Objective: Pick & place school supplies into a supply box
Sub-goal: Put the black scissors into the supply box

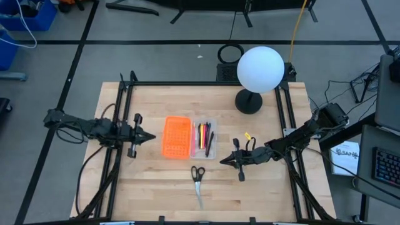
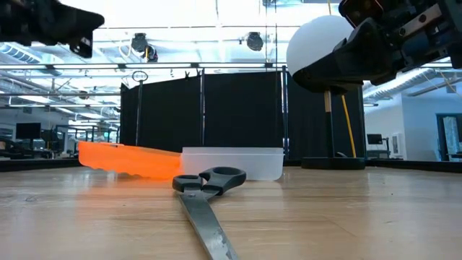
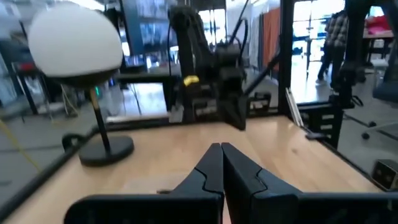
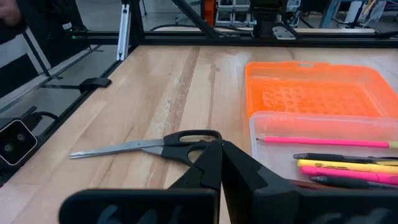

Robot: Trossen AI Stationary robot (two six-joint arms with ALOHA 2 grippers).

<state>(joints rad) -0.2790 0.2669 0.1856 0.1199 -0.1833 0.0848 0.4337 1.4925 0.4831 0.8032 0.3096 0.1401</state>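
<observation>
Scissors (image 1: 197, 180) lie flat on the tabletop (image 1: 150, 187), near-left of the right gripper (image 1: 224, 162), both grippers' jaws closed empty.

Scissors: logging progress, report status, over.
Both end effectors, left and right, shut, empty. Scissors on table, outside supply box. Pens boxed. Nothing blocking.

A robotics lab or test hall: a pale wooden worktable (image 1: 156, 194) framed by black metal rails (image 1: 200, 83), black curtain partitions (image 2: 216, 115) beyond the closed fingers, ceiling-mounted cameras on trusses (image 2: 253, 41), a white globe lamp on a black stand (image 1: 259, 69), and desks with monitors (image 2: 29, 131) behind.
</observation>
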